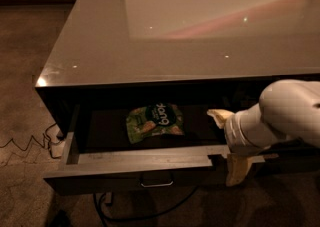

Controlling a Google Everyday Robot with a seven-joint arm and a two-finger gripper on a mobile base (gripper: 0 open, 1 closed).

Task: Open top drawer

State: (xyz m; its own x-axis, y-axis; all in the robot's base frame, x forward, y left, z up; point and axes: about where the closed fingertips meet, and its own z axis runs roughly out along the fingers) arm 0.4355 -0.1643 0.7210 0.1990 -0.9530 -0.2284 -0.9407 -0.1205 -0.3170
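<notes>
A thin cable (pixel 22 143) zigzagged over the carpeted floor (pixel 25 71) at the far left, running toward the corner of the cabinet (pixel 100 46), whose glossy top caught a pale reflection and a few points of light. Below that top, the top drawer (pixel 125 182) stood pulled well out toward the camera. Its grey side wall showed at the left, and its dark front carried a small bar handle (pixel 156 183) near the middle. A green snack bag (pixel 155 122) lay flat on the drawer floor, roughly centred and apart from the walls. A dark cord (pixel 150 212) curved across the floor beneath the drawer front. Further right, the gripper (pixel 221 148) sat at the drawer's right end with its fingers spread wide. One pale fingertip (pixel 219 116) reached inside the drawer, to the right of the bag, and the other hung down in front of the drawer's face. Nothing was pinched between them. The white arm (pixel 287 113) came in from the right edge.
</notes>
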